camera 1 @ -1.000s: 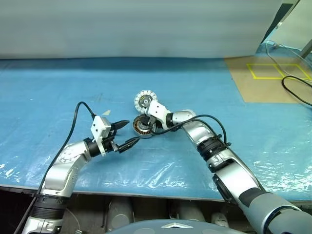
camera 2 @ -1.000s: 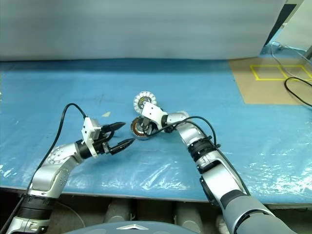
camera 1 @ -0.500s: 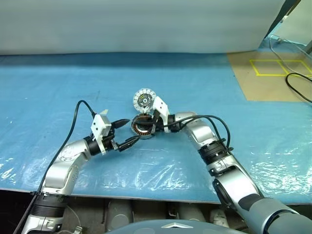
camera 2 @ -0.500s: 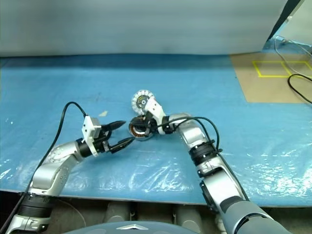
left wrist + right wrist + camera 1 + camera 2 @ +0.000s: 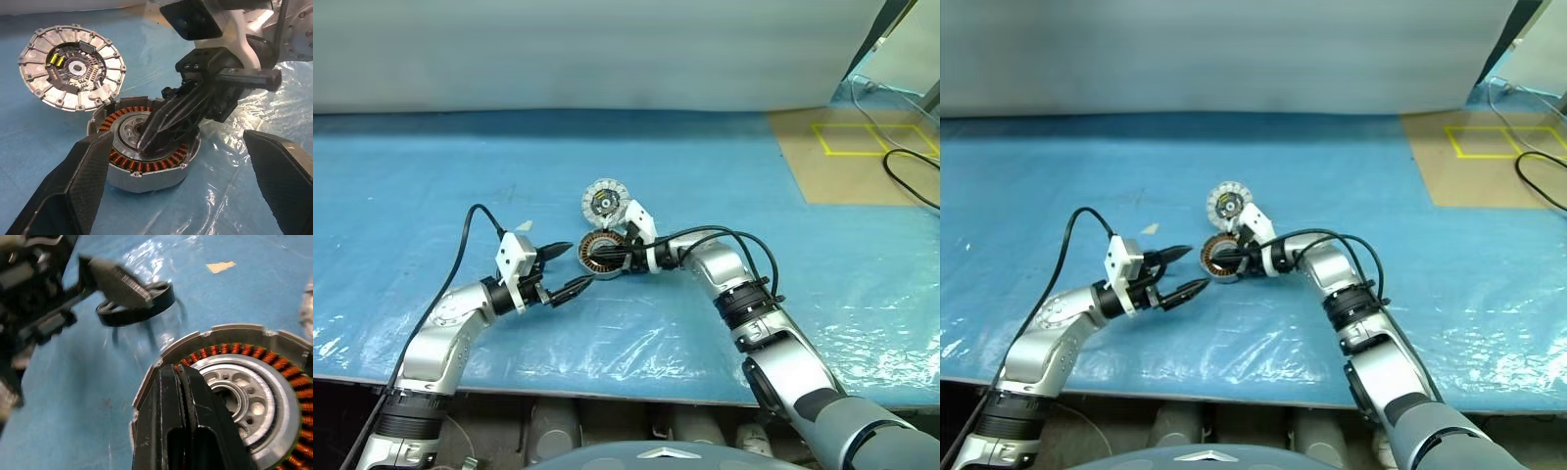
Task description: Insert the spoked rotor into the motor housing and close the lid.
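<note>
The motor housing [image 5: 591,253], a grey cup with copper windings and a silver hub, sits mid-table. Just behind it the lid [image 5: 603,201] lies with its white toothed face up. My right gripper [image 5: 608,260] is shut with nothing in it, its tips just above the housing's hub [image 5: 128,131]. Left of the housing my left gripper [image 5: 576,265] stands open and level, holding nothing between its fingers. In the right wrist view the spoked rotor, a black ring with thin spokes, shows at the tip of a left finger; I cannot tell whether they touch.
Blue plastic sheeting [image 5: 431,166] covers the table. A small yellow scrap [image 5: 526,225] lies behind the left gripper. At the back right are a brown board [image 5: 822,171] with a yellow taped square and a black cable [image 5: 911,186].
My right wrist has rolled, bringing its white camera block lower and to the right, while its tips stayed above the housing. The left gripper has not moved.
</note>
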### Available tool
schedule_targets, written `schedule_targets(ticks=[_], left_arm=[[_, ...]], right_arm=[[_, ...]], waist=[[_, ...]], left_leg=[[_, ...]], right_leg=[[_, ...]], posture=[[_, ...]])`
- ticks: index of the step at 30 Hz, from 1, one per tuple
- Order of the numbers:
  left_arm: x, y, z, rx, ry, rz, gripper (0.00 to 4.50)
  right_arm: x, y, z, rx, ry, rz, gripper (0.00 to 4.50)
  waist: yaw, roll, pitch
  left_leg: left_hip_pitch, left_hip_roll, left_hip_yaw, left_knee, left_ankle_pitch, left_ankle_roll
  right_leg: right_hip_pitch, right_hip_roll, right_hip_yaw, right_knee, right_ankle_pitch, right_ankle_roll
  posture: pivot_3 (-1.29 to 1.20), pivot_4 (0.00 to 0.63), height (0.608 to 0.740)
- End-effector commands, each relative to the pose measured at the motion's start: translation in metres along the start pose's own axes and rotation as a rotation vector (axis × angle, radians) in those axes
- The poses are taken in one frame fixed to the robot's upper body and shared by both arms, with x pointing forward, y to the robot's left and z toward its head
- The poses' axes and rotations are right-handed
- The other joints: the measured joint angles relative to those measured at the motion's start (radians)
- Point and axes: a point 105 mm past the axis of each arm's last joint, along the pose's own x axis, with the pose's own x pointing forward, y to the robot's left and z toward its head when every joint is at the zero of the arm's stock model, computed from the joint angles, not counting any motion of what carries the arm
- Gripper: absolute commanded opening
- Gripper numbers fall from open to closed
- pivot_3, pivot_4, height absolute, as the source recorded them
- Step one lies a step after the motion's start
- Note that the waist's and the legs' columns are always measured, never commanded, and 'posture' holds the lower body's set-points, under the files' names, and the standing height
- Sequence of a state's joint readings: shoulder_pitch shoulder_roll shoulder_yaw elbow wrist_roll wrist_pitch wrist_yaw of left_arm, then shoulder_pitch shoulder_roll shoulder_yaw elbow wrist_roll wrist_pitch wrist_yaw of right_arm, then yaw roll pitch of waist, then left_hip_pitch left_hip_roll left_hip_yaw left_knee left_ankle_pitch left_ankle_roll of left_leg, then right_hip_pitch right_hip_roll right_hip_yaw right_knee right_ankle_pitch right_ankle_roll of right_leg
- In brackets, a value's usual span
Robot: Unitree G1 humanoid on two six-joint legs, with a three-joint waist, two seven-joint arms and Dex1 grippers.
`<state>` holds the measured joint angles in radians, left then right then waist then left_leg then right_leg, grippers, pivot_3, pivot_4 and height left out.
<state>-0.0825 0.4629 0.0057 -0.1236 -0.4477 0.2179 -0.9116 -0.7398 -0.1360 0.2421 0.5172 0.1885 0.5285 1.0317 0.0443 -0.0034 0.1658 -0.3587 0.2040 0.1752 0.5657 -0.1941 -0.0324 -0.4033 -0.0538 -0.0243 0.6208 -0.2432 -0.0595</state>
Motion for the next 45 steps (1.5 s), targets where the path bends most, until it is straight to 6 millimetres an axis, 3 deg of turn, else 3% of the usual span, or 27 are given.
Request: schedule_targets(ticks=[1, 5, 12, 18, 23, 27, 39, 42, 45], left_arm=[[0.001, 0.000, 0.007, 0.034, -0.016, -0.013, 4.50], [0.002, 0.001, 0.007, 0.037, -0.015, -0.015, 4.50], [0.002, 0.001, 0.006, 0.037, -0.013, -0.017, 4.50], [0.002, 0.001, 0.006, 0.036, -0.013, -0.017, 4.50], [0.001, 0.001, 0.006, 0.038, -0.013, -0.017, 4.50], [0.001, 0.001, 0.006, 0.038, -0.012, -0.019, 4.50], [0.002, -0.001, 0.006, 0.038, -0.009, -0.027, 4.50], [0.003, 0.000, 0.006, 0.040, -0.009, -0.027, 4.50], [0.003, -0.001, 0.006, 0.041, -0.009, -0.026, 4.50]], right_arm=[[-0.007, -0.019, 0.004, 0.095, -0.018, -0.103, 0.03], [-0.010, -0.018, 0.013, 0.159, -0.061, -0.077, 0.03], [-0.022, 0.016, 0.050, 0.225, -0.211, 0.145, 0.03], [-0.023, 0.022, 0.056, 0.207, -0.223, 0.141, 0.03], [-0.012, -0.006, 0.037, 0.077, -0.146, -0.073, 0.03], [-0.007, -0.016, 0.024, 0.030, -0.103, -0.142, 0.03], [0.005, -0.012, 0.015, -0.015, -0.072, -0.151, 0.03], [0.007, -0.025, -0.004, -0.030, 0.033, -0.245, 0.03], [0.004, -0.039, -0.028, 0.134, 0.133, -0.321, 0.03]], waist=[[0.000, 0.000, 0.000], [0.005, 0.000, 0.000], [0.004, 0.000, 0.000], [0.004, 0.000, 0.000], [0.003, 0.000, 0.000], [0.001, 0.000, 0.000], [0.000, 0.000, 0.000], [-0.002, 0.000, 0.000], [-0.006, 0.000, 0.000]], left_leg=[[0.000, 0.000, 0.000, 0.000, 0.000, 0.000], [-0.001, 0.000, 0.000, 0.001, 0.000, 0.000], [-0.007, 0.000, 0.000, 0.000, 0.000, 0.000], [-0.007, 0.000, 0.000, 0.000, 0.000, 0.000], [-0.007, 0.000, 0.000, 0.000, 0.000, -0.001], [-0.007, 0.000, 0.000, 0.000, 0.000, -0.001], [-0.007, 0.000, 0.000, 0.001, 0.000, -0.001], [-0.006, 0.000, 0.000, 0.001, 0.000, -0.001], [-0.002, 0.000, 0.000, 0.001, 0.000, -0.001]], right_leg=[[0.000, 0.000, 0.000, 0.000, 0.000, 0.000], [0.000, 0.000, 0.000, 0.000, 0.000, 0.000], [-0.005, 0.000, -0.001, 0.000, 0.000, 0.000], [-0.005, 0.000, -0.001, 0.000, 0.000, 0.000], [-0.005, 0.000, -0.001, 0.000, 0.000, 0.000], [-0.005, 0.000, -0.001, -0.001, 0.000, 0.000], [-0.005, 0.000, -0.001, 0.000, 0.000, 0.000], [-0.005, 0.000, -0.001, 0.000, 0.000, 0.000], [-0.002, 0.000, 0.000, 0.001, 0.000, 0.000]], posture=[[0.00, 0.150, 0.740], [0.00, 0.150, 0.740], [0.00, 0.150, 0.740], [0.00, 0.150, 0.740], [0.00, 0.150, 0.740], [0.00, 0.150, 0.740], [0.00, 0.150, 0.740], [0.00, 0.150, 0.740], [0.00, 0.150, 0.740]])
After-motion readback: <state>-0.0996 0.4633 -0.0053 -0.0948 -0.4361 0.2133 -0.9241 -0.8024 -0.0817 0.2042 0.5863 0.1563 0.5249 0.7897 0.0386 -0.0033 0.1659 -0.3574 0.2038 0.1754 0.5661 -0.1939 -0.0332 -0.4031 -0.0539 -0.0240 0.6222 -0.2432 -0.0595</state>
